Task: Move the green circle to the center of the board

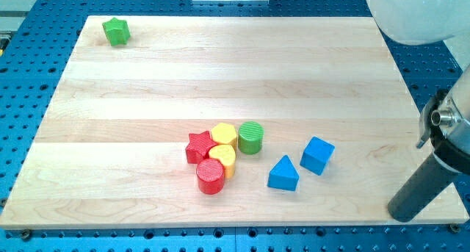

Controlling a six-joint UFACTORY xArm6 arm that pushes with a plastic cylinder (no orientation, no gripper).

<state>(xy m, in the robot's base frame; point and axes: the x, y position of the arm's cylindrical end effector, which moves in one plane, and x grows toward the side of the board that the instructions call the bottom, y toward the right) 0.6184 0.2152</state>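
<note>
While sitting a little below the board's centre (235, 76), green circle (250, 137) touches yellow hexagon (224, 134), beside red star (197, 147); still to be nudged up. Tip (400, 214) near bottom right corner, well apart, bare rod holding nothing.

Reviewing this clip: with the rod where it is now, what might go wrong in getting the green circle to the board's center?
1. The green circle touches the yellow hexagon, beside the red star; a sideways push may drag those along.
2. My tip sits at the view's bottom right; the blue cube and blue triangle lie between, so a direct approach could knock them.
</note>
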